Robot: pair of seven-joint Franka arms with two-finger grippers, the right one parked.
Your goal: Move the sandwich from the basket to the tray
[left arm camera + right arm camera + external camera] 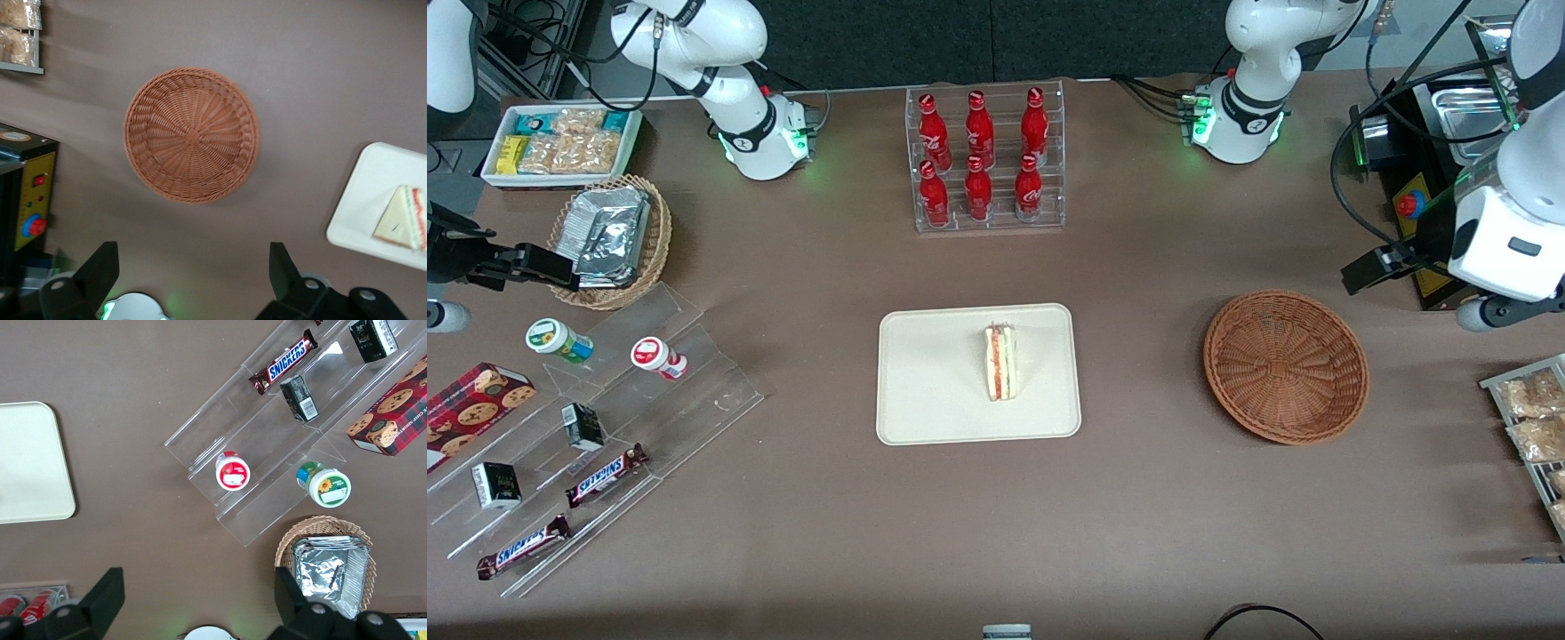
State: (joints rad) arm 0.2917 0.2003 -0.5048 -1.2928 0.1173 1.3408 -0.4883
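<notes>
sandwich [1001,363] on tray [925,391] | soft, light, grip flat bread faces | basket [191,135] empty | claw [193,273] above basket, fingers apart

Reddish-brown radial weave on the basket [1286,366]; plain cream tray [934,382]; pale white sandwich [1002,363] striped red-orange and green; dull brown tabletop [1138,516]; black pincer [192,252], spread wide, hanging above the tabletop near the basket.
</notes>
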